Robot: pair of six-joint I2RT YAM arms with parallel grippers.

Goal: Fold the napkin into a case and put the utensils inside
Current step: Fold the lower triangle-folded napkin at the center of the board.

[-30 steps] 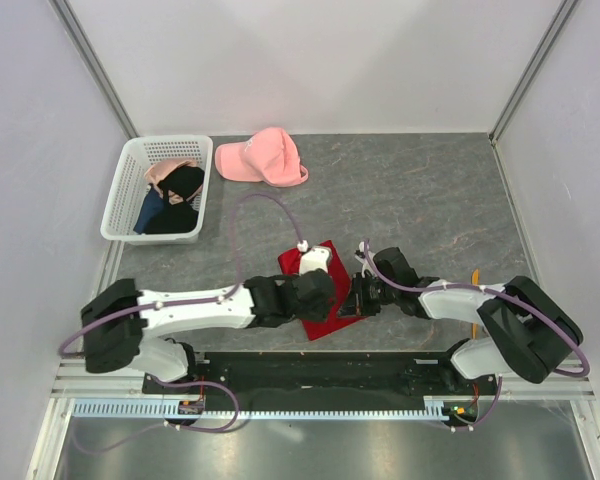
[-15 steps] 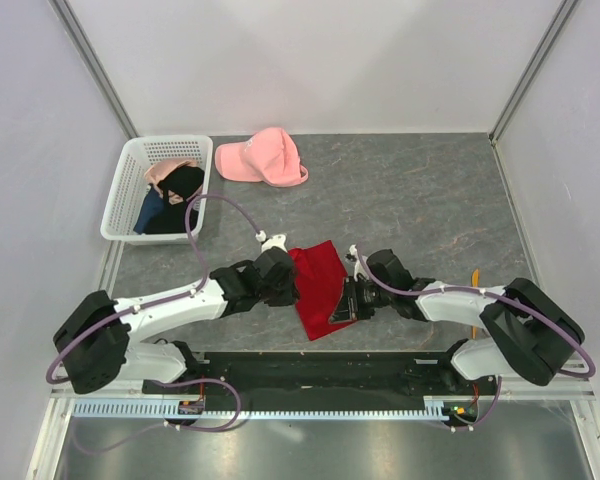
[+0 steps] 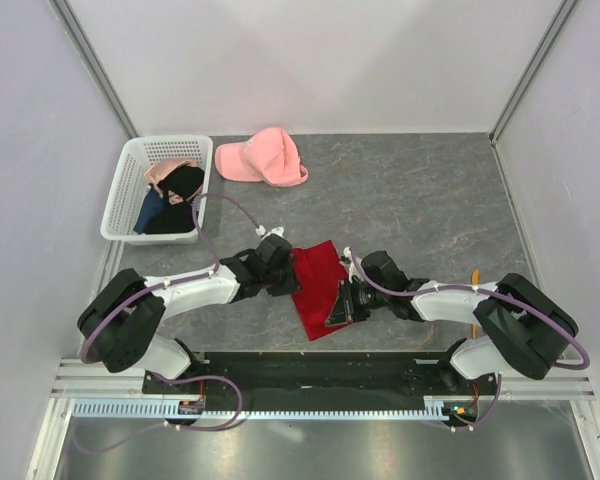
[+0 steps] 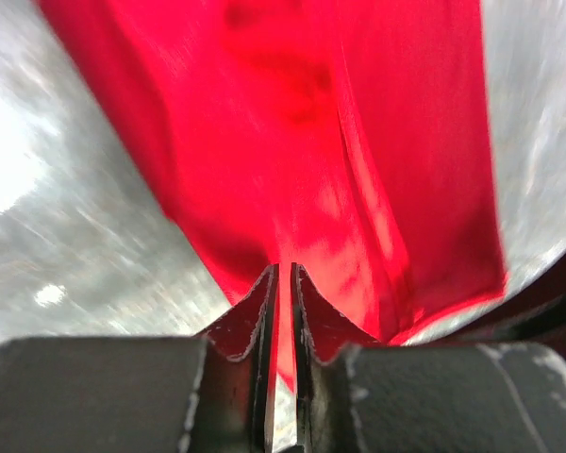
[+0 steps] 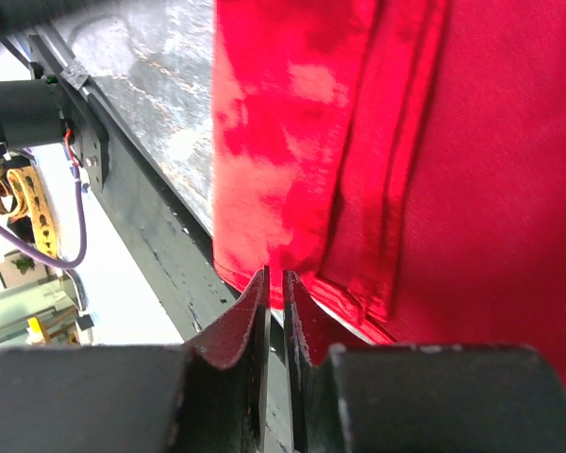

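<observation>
Top external, near edge: black mounting rail (image 3: 320,372) carries both arm bases, and the two arms reach in toward the middle.
Left gripper (image 3: 290,272): at the napkin's left edge, low over the table.
Left wrist view: the left gripper (image 4: 283,269) has its jaws down to a thin slit and is moving above the red cloth, not pinching the napkin (image 4: 340,142). The cloth fans out away from the tips and the grey table shows on both sides.
Right gripper (image 3: 338,302): at the napkin's right side, toward its near end.
Right wrist view: the right gripper (image 5: 275,274) is also at a narrow slit, and the near hem of the napkin (image 5: 472,142) lies just beyond the tips. Stitched hem and a folded layer run away from the fingers. The rail is on the left.
Napkin (image 3: 318,278): red and partly folded into a longish tilted shape. It sits between the two grippers, flat on the grey marbled table (image 3: 420,200).
Utensils (image 3: 477,276): orange stick on the table by the right arm's elbow, well apart from the napkin and mostly hidden by the arm.
Basket (image 3: 120,205): white, at far left, holding black and blue garments (image 3: 175,205).
Pink cap (image 3: 262,157): on the table just right of the basket, farthest back.
</observation>
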